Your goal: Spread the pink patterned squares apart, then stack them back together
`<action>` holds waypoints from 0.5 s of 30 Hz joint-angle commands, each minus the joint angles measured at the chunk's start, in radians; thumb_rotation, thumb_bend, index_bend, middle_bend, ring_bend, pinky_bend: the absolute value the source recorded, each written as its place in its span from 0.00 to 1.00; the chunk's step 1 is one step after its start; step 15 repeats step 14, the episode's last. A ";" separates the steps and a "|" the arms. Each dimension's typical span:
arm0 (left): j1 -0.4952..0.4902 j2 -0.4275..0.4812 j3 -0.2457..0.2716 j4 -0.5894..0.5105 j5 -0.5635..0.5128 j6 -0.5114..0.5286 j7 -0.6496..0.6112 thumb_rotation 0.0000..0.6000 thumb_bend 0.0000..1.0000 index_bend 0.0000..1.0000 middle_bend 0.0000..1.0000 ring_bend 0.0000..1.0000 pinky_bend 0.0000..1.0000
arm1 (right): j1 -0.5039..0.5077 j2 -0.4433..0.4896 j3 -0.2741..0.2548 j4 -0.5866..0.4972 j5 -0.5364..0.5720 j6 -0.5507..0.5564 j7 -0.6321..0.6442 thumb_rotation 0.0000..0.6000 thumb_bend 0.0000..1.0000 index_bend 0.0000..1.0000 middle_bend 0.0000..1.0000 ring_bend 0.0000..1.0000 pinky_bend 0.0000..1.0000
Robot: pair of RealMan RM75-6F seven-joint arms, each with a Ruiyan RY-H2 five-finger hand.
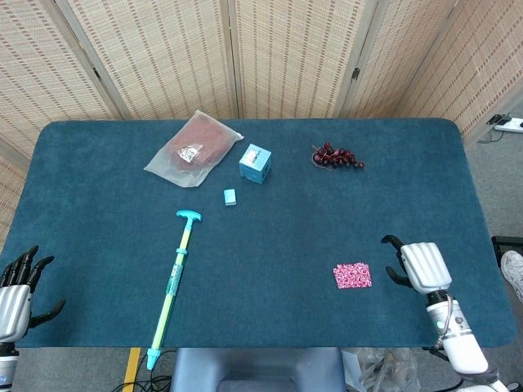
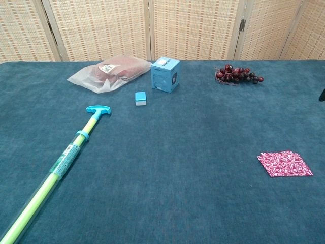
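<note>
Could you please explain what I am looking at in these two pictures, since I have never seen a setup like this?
This is a two-armed robot with human-like hands, steered remotely by a person. One picture looks down from its head, the other looks forward from its chest. On the blue table lie the pink patterned squares, a long green stick with a blue handle, a plastic bag, a blue box, a small blue block and dark red grapes. The right hand hovers beside the squares, apart from them, holding nothing. The left hand waits at the table's near corner, fingers apart, also holding nothing.
</note>
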 commanded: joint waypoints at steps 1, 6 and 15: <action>0.000 -0.005 -0.002 -0.002 0.008 0.011 0.002 1.00 0.26 0.19 0.05 0.05 0.13 | -0.069 0.043 0.002 -0.008 -0.088 0.130 0.032 1.00 0.35 0.28 0.62 0.62 0.72; -0.002 -0.012 -0.002 -0.007 0.021 0.022 0.010 1.00 0.26 0.19 0.05 0.05 0.13 | -0.125 0.043 -0.010 0.024 -0.154 0.233 0.068 1.00 0.35 0.16 0.27 0.24 0.32; -0.002 -0.021 -0.006 -0.017 0.036 0.044 0.015 1.00 0.26 0.18 0.05 0.05 0.13 | -0.198 0.052 -0.026 0.040 -0.195 0.315 0.113 1.00 0.35 0.09 0.13 0.10 0.17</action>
